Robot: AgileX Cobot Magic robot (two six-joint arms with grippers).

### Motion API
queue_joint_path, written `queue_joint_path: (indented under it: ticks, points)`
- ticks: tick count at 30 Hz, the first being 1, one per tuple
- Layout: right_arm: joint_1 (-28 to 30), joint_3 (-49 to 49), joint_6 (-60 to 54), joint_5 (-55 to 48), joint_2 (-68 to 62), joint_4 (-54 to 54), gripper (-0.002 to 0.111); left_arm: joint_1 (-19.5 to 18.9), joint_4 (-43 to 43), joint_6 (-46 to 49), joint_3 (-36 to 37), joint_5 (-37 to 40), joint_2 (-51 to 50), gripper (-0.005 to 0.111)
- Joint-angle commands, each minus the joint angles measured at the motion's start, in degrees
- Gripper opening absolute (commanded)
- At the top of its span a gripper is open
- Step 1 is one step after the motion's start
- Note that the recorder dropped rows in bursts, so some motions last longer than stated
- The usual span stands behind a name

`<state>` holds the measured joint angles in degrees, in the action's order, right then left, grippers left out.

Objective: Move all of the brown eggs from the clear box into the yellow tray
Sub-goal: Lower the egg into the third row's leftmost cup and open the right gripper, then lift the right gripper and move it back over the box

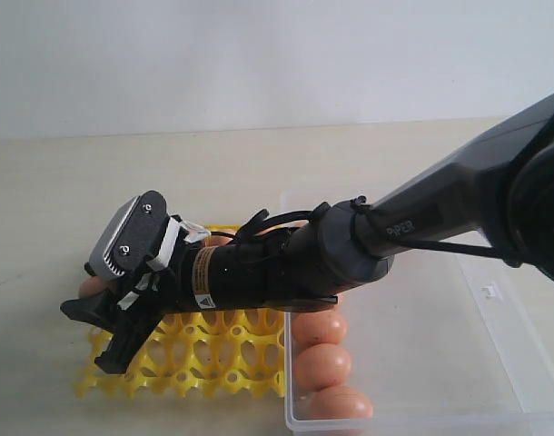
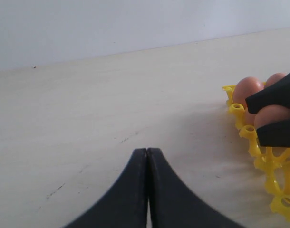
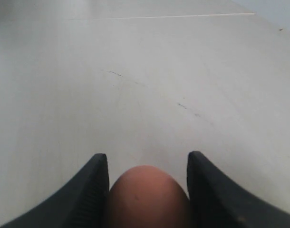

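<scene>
- Progress seems partial: some smooth orange-brown oval eggs point(image 2: 249, 89) sit in the bright yellow cupped plastic tray point(image 1: 218, 350); at least three lie in the shallow clear plastic box point(image 1: 431, 363).
- Right gripper point(image 3: 147, 164) pinches one egg point(image 3: 147, 199) at the tray's left edge; left gripper point(image 2: 147, 152), pressed together, hangs over pale tabletop point(image 2: 88, 118).
- Dark right arm point(image 1: 350, 254) hides most cups.

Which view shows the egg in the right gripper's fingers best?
The right wrist view: the brown egg fills the gap between both fingers, close and unobstructed. The left wrist view shows it side-on at the frame edge, by the yellow tray. In the exterior view the arm hides nearly all of it.
</scene>
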<state>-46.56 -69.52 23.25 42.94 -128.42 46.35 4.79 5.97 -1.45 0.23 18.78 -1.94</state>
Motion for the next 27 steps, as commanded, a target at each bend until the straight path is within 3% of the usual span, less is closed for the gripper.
queue_joint_path:
  ticks: [1, 5, 8, 20, 27]
  points:
    - [-0.10, -0.43, 0.46, 0.47, 0.03, 0.09, 0.034, 0.40, -0.13, -0.25, -0.23, -0.68, -0.14, 0.000]
    - [-0.10, -0.43, 0.46, 0.47, 0.03, 0.09, 0.051, 0.40, -0.13, -0.25, -0.23, -0.68, -0.14, 0.000]
    - [-0.10, -0.43, 0.46, 0.47, 0.03, 0.09, 0.056, 0.40, -0.13, -0.25, -0.23, -0.68, -0.14, 0.000]
    - [-0.10, -0.43, 0.99, -0.23, 2.19, -0.02, 0.056, 0.40, -0.13, -0.25, -0.23, -0.68, -0.14, 0.000]
    - [1.39, -0.43, 9.14, -10.70, 10.46, 0.70, 0.055, 0.40, -0.13, -0.25, -0.23, -0.68, -0.14, 0.000]
